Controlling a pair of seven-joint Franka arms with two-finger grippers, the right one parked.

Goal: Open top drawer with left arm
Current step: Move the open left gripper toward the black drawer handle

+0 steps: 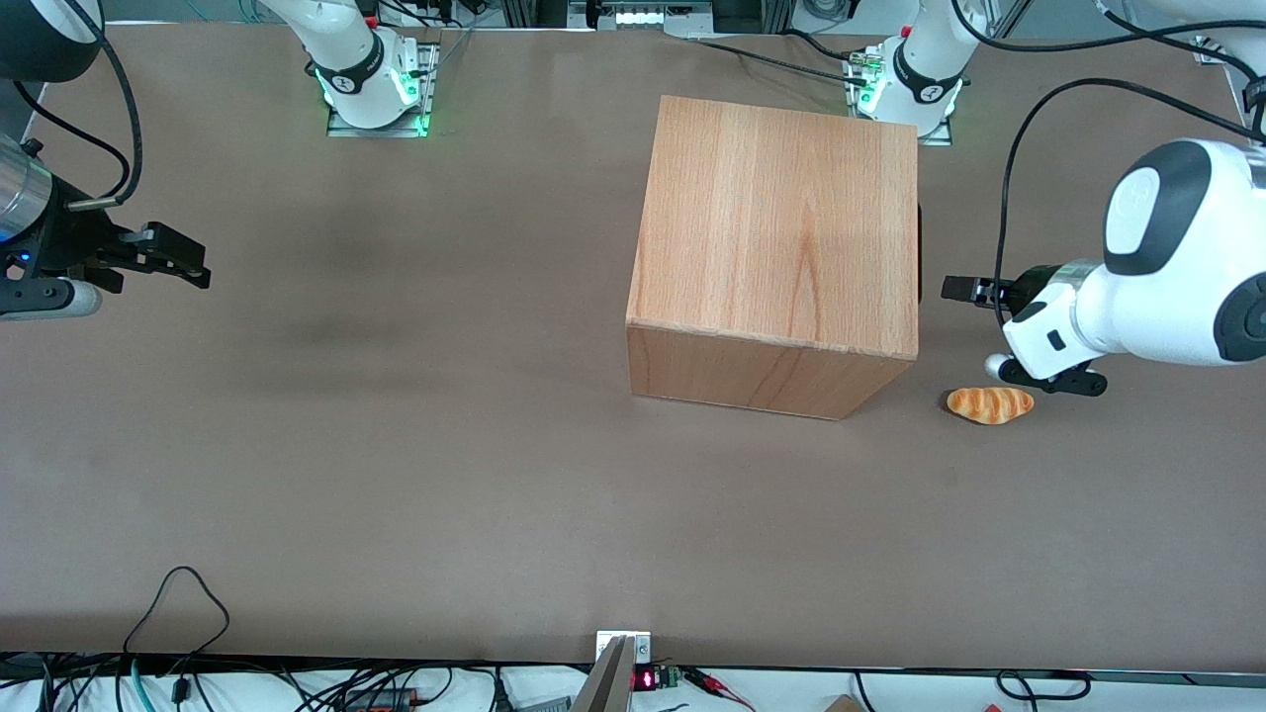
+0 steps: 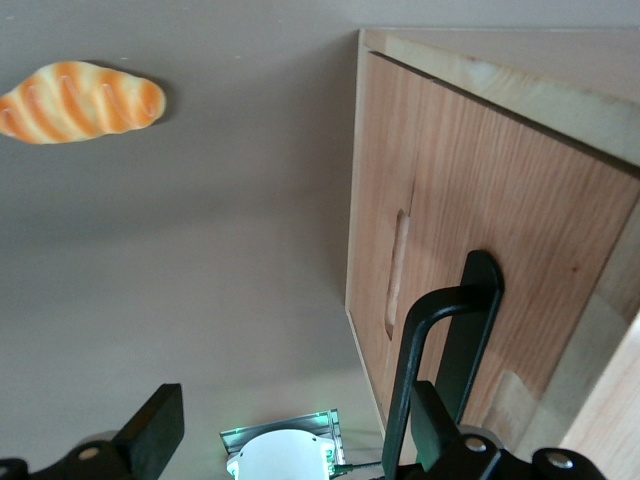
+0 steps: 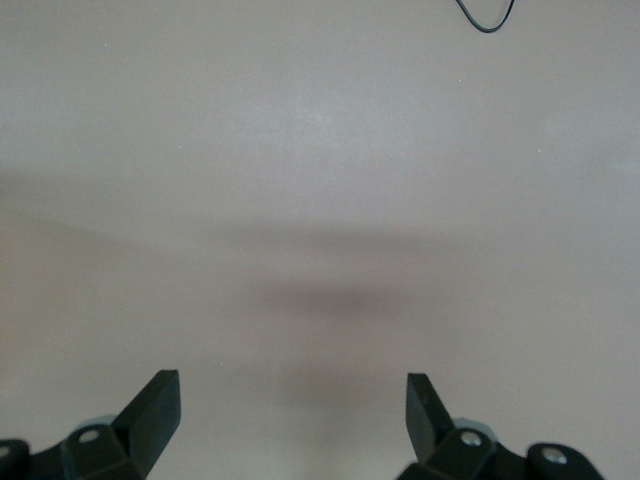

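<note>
Gripper (image 1: pixel 952 289) of the left arm (image 1: pixel 1137 287) hangs with fingers spread wide, just beside the cabinet (image 1: pixel 781 237) face that carries the drawers, on the working arm's end of the table. One fingertip (image 2: pixel 430 425) sits right at the black bar handle (image 2: pixel 440 350) of the top drawer (image 2: pixel 470 240), which looks fully closed. To do this well, centre both fingers around the bar, close firmly, then pull straight out along the drawer's travel. Bread roll (image 1: pixel 990 404) lies nearer the front camera, near the pull path.
</note>
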